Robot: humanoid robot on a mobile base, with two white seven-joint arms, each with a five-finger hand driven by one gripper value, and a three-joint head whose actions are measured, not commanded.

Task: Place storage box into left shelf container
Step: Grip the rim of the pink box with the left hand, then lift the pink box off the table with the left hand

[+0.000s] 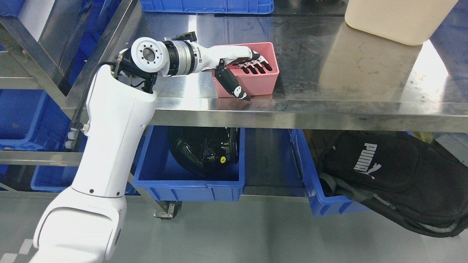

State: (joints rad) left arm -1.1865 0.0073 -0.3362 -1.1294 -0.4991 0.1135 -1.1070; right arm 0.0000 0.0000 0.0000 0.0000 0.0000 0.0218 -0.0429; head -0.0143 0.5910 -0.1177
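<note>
- Only one piece of writing reads clearly: "PUMA" in white letters, with the leaping-cat logo, on the black fabric backpack (387,171) lying under the table at the lower right.
- A small yellow round sticker shows on the glossy black helmet-like object (204,149) in the blue plastic bin (190,182) below the table; its print is too small to read.
- The white left robot arm (109,146) comes up from the lower left, bends at its round joint and reaches sideways to the right over the table.
- The left hand (237,67) has its four black-and-white fingers (256,64) dipped inside the small pink rectangular plastic storage box (256,78), while the thumb (230,84) lies down the box's outer front wall, so the near-left wall is pinched between them.
- The pink box stands upright on the table, near its front edge and left of the middle.
- The table is a brushed stainless steel bench (347,91), scuffed and reflective.
- A cream plastic tub (395,18) stands at its far right, well apart from the pink box.
- A blue crate (204,5) sits at the far edge.
- A steel shelf frame with blue bins (22,113) stands to the left.
- A second blue bin (321,201) sits under the backpack, below the table.
</note>
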